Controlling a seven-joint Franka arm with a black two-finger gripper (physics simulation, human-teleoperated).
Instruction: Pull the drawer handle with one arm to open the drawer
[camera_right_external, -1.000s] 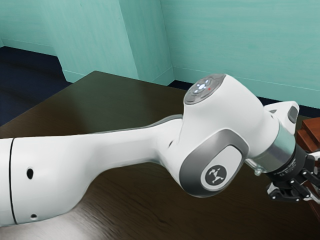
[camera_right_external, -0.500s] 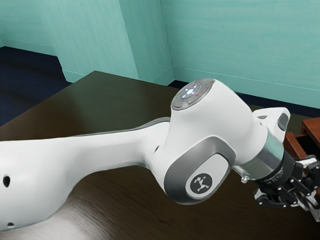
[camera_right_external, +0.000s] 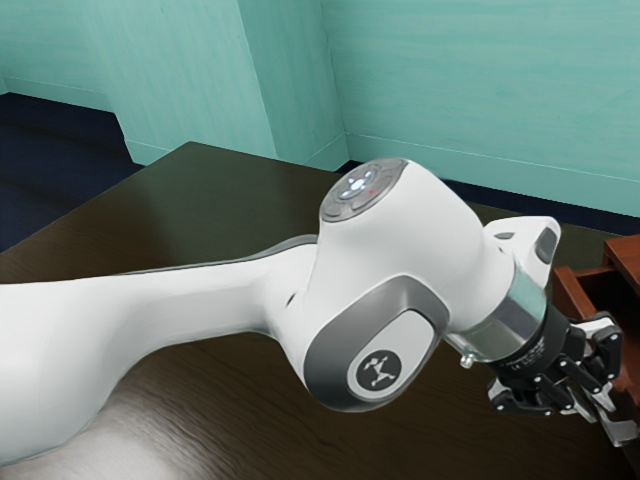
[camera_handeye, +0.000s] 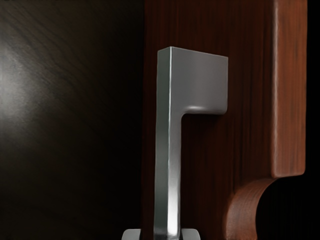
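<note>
The red-brown wooden drawer (camera_right_external: 588, 290) sticks out of its cabinet at the exterior view's right edge. My black gripper (camera_right_external: 610, 415) hangs just below and in front of it, at the end of the white arm (camera_right_external: 400, 290). In the wrist view the drawer's front panel (camera_handeye: 250, 100) stands close ahead, and its grey metal handle (camera_handeye: 169, 150) runs straight down into my hand. Two pale fingertips (camera_handeye: 131, 234) press on the handle bar from either side, so the gripper is shut on it.
The dark wooden table (camera_right_external: 200, 210) stretches away under the arm toward the exterior view's left. Teal walls (camera_right_external: 480, 70) rise behind it, with a dark blue floor (camera_right_external: 50, 140) at the far left.
My arm has drawn back toward the exterior view's left and slightly down, gripper still on the handle. The drawer has slid out with it, and more of its side now shows.
</note>
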